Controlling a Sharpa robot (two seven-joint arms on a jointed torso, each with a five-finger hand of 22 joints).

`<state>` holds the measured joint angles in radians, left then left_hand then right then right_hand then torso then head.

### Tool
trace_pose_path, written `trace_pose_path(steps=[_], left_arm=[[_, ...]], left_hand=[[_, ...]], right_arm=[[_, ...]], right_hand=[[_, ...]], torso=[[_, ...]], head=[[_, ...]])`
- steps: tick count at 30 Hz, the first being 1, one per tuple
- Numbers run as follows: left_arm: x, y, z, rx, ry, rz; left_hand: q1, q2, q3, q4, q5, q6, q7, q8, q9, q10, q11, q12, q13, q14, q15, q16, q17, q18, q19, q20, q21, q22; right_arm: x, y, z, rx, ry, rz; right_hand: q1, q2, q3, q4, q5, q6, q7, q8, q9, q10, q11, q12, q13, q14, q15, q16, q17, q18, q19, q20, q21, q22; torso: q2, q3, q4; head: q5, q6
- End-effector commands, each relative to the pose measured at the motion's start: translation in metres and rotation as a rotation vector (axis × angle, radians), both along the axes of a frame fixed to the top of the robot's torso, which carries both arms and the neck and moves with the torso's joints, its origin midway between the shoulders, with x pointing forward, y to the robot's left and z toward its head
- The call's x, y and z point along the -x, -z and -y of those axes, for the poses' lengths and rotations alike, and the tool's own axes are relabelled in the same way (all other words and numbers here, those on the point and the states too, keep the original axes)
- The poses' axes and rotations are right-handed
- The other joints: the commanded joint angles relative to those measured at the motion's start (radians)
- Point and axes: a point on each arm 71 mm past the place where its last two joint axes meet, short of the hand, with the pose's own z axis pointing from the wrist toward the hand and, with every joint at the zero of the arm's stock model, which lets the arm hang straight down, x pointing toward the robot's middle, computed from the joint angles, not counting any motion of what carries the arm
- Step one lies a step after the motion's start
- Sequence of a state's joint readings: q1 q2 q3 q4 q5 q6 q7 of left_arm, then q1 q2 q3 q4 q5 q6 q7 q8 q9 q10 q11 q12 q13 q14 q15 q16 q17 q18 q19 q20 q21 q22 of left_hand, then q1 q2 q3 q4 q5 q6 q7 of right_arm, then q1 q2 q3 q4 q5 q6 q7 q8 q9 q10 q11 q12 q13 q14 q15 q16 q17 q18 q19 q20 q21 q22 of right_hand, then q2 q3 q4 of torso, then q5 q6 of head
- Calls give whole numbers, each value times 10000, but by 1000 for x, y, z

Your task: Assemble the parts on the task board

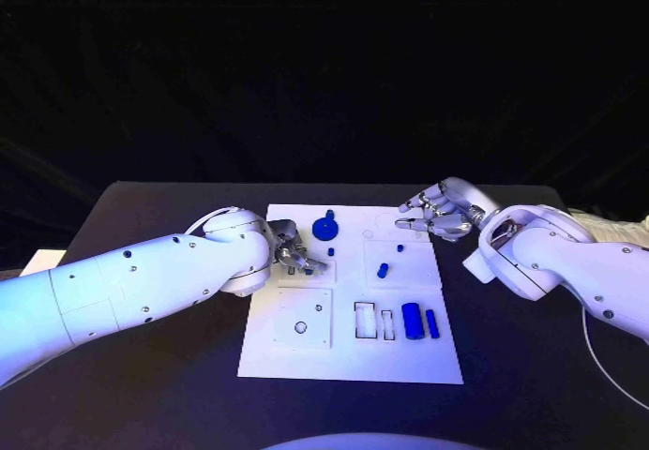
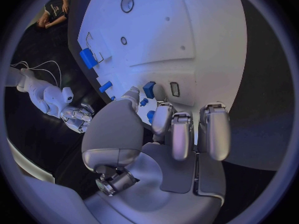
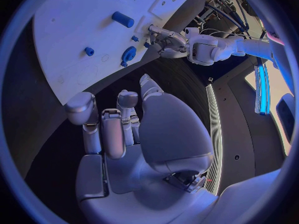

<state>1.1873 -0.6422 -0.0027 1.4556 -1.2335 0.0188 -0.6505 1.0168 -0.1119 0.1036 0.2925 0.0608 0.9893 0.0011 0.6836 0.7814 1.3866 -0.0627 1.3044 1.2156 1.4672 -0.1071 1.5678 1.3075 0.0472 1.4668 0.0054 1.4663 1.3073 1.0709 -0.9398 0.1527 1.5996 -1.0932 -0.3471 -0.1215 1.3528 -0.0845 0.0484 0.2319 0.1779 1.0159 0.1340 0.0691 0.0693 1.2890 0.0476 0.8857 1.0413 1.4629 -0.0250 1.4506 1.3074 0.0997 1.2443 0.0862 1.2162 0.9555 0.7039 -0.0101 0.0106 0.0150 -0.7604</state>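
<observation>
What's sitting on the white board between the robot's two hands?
In the head view, between the left hand and the right hand, the task board carries a round blue part, with a small blue peg just below it.

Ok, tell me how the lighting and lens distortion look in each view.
Head view: blue-tinted light, the task board bright against a dark table and black backdrop, edges nearly straight. Left wrist view: fisheye, the board's edges bend strongly behind the left hand. Right wrist view: same curving, the right hand large in the middle, and a bright cyan light strip glares near the rim.
</observation>
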Motion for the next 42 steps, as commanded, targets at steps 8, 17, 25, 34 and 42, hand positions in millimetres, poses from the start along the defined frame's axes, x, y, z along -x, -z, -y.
trace_pose_path(steps=[8,17,25,34,42], left_arm=[[-11,-45,-10,1537,-673,-194],[-44,-81,-28,1089,-826,-141],[-72,-80,-34,-163,-781,-398],[-87,-71,-40,-1101,-890,-686],[-90,-64,-36,-1476,-766,-1014]], left_hand=[[487,132,-807,1,-21,-883,443,-874,-542,-1065,385,-1234,-1427,1036,227,30,2633,27,21,173,-407,674],[1148,385,-1170,-5,-21,-1253,762,-1613,-1290,-1797,660,-2052,-2445,1036,462,30,2633,158,-275,407,-872,170],[1461,600,-1116,-12,-24,-1183,832,-1858,-1699,-1784,733,-2049,-2507,1036,532,30,2633,162,-268,488,-900,178],[1312,687,-1326,1,-32,-610,671,-1671,-1871,-1355,606,-1591,-2051,1036,442,30,2633,115,-128,438,-741,405],[1152,724,-1548,5,-40,-412,578,-1516,-1845,-1208,523,-1432,-1894,1036,370,30,2633,93,-70,371,-676,502]], right_arm=[[-1,5,0,-15,-82,-94],[-2,7,-1,-26,-57,-134],[-2,7,-3,-59,-98,-121],[-3,7,-5,-75,-134,-123],[-3,8,-6,-87,-167,-126]], right_hand=[[-118,23,-103,45,61,-13,16,-19,0,-65,10,-42,-21,649,12,-41,754,210,-70,-12,-63,-33],[-121,23,-112,50,63,-16,16,-20,0,-66,10,-42,-21,649,12,-41,754,210,-71,-12,-66,-36],[-120,41,-139,65,86,-22,16,-20,-1,-57,9,-19,-8,649,12,-49,748,209,-66,-12,-69,-35],[-101,58,-155,68,121,-24,15,-19,0,-58,7,-15,-10,650,11,-52,748,209,-62,-13,-74,-37],[-82,71,-169,68,148,-26,14,-18,0,-58,6,-12,-11,653,9,-48,757,209,-60,-13,-79,-40]], torso=[[12,5,-19],[18,-6,-1],[30,-31,-10],[30,-35,-6],[18,-26,-10]], head=[[40,127],[61,232],[95,286],[114,294],[164,261]])
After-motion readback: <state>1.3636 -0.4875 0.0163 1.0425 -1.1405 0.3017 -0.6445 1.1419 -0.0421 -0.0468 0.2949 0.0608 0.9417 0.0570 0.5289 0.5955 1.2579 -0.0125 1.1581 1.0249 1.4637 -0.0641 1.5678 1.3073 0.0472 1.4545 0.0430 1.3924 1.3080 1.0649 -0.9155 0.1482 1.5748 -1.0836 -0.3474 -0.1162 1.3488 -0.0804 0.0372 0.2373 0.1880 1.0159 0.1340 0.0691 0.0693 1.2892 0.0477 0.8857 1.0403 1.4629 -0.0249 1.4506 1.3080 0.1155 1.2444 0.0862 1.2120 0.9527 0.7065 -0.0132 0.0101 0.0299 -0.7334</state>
